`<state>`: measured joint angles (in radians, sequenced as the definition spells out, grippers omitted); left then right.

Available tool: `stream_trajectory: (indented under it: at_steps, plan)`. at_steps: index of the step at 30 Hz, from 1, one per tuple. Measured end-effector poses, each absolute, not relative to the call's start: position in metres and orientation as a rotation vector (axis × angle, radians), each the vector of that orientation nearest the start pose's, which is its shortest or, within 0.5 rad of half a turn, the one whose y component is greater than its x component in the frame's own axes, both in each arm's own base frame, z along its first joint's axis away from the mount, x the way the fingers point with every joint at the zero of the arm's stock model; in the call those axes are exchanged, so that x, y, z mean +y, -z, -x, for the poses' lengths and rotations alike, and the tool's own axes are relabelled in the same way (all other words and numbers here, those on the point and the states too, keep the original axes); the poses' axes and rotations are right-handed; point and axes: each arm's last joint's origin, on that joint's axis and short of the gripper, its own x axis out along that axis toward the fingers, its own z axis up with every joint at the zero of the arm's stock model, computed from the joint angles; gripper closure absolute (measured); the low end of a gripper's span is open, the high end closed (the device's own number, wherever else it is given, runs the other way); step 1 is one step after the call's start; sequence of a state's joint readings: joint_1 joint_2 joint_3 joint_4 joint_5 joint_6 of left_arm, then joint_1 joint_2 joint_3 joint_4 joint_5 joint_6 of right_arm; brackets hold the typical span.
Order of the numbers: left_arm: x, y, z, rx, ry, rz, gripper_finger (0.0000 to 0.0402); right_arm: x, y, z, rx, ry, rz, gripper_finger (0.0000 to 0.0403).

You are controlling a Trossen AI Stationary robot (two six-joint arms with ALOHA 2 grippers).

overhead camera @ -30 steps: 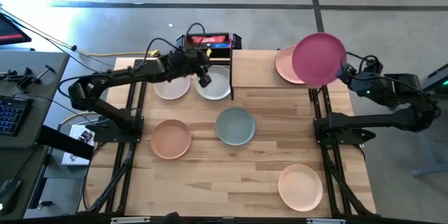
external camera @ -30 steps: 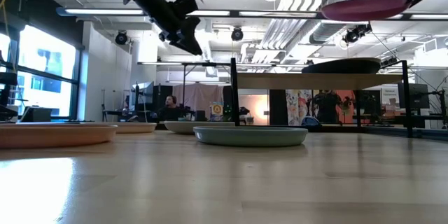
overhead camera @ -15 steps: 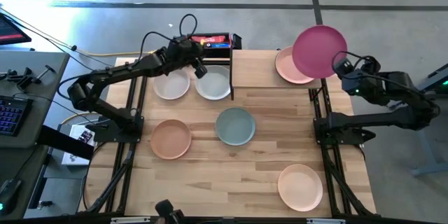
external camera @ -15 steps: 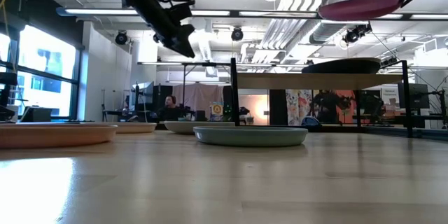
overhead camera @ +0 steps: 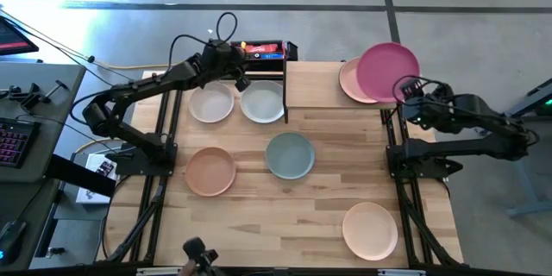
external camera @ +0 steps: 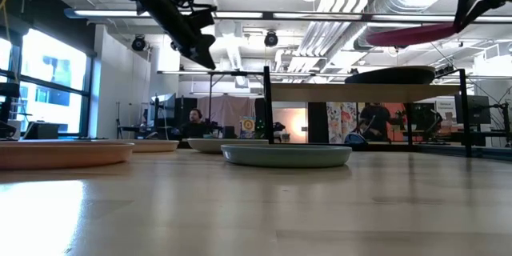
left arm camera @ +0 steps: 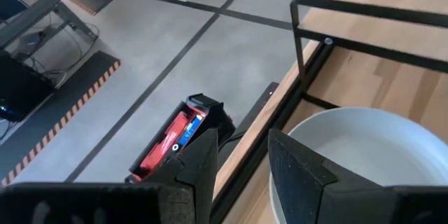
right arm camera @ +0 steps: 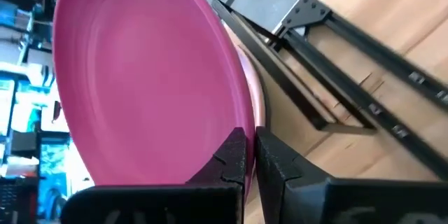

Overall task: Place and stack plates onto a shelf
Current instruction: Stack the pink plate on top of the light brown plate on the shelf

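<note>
While gripped, magenta plate [overhead camera: 388, 72] extends beyond right claw [overhead camera: 412, 95].

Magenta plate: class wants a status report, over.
Right gripper shut on magenta plate, above the peach plate on the shelf. Left gripper open, empty, above white plates. Nothing in the way.

The high view looks straight down on the whole bench [overhead camera: 319, 224]. The low view sits at bench-top height, facing level across it into the room. Each wrist view looks closely past its own fingers. High, low and right wrist views share the magenta plate [overhead camera: 388, 71] over the shelf [overhead camera: 315, 86].
</note>
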<state>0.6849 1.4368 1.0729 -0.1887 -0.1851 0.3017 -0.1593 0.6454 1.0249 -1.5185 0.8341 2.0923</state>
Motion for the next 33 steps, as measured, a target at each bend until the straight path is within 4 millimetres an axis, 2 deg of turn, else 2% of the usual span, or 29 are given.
stream_trajectory:
  at_steps: [10, 15, 22, 33]
  plan:
    - [0.218, -0.283, -0.23, 0.683, -0.806, -0.122, 0.0286, -0.036, -0.307, -0.071, -0.315, 1.515, -1.341, 0.0403]
    - [0.221, -0.283, -0.227, 0.685, -0.82, -0.117, 0.0286, -0.041, -0.303, -0.082, -0.254, 1.508, -1.318, 0.0403]
    - [0.222, -0.283, -0.226, 0.685, -0.823, -0.115, 0.0286, -0.052, -0.315, -0.089, -0.198, 1.491, -1.248, 0.0403]
    - [0.221, -0.283, -0.227, 0.645, -0.815, -0.04, 0.0286, -0.07, -0.337, -0.074, -0.053, 1.532, -1.148, 0.0403]
